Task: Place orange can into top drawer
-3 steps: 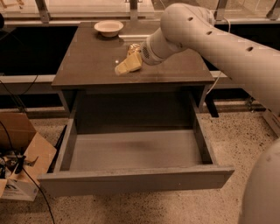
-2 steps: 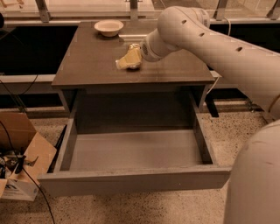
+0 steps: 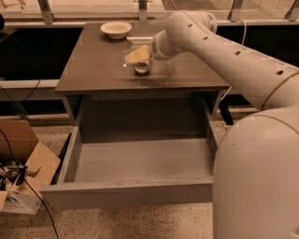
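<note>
The can [image 3: 142, 68] is still resting on the desk [image 3: 93, 70], with the open claw [image 3: 141, 59] above it. The can is judged to be grasped next.

A shallow cream bowl [image 3: 116, 29] is sitting on the dark cabinet top [image 3: 93, 70], toward 11 o'clock of that surface and near its back edge. The gripper [image 3: 140, 59] is hovering over the same top, at about 4 o'clock from the bowl and apart from it. An open cardboard box [image 3: 28, 156] is lying on the speckled floor [image 3: 140, 224] at 8 o'clock from the cabinet, its flaps spreading outward. Black cables [image 3: 14, 100] are trailing down at 9 o'clock, running toward the box. Metal posts [image 3: 46, 10] are standing along the far edge at 12 o'clock.
</note>
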`<state>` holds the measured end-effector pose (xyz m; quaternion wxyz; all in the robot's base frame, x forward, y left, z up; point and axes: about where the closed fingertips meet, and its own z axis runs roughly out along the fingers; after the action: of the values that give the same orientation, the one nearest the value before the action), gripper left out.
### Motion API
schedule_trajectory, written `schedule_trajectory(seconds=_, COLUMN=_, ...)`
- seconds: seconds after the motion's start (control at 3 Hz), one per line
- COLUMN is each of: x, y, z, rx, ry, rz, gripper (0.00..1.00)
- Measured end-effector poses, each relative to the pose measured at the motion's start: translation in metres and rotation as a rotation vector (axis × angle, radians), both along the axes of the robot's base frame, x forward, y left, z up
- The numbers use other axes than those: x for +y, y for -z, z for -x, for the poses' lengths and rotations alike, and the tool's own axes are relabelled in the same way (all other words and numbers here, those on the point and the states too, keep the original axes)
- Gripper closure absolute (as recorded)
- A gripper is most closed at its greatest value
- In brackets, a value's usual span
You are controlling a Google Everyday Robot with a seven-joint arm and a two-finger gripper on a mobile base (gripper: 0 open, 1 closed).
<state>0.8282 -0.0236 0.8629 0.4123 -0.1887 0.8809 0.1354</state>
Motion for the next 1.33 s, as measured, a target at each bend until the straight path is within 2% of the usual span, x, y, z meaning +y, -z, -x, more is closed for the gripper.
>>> schedule_trajectory(seconds=0.33, x=0.013, y=0.002, z=-0.013, rx=-0.006, ry=-0.012, rz=-0.033, gripper=0.00)
schedule_trajectory(seconds=0.67, x=0.029, y=0.016, z=-0.018, rx=0.020, ry=-0.037, rz=-0.063, gripper=0.18)
schedule_trajectory(seconds=1.0, x=0.043, y=0.026, z=-0.019, rx=0.043, ry=-0.055, rz=-0.091, gripper=0.50)
schedule_trajectory(seconds=1.33, x=0.047, y=0.012, z=-0.015, rx=0.016, ry=-0.059, rz=-0.101, gripper=0.73)
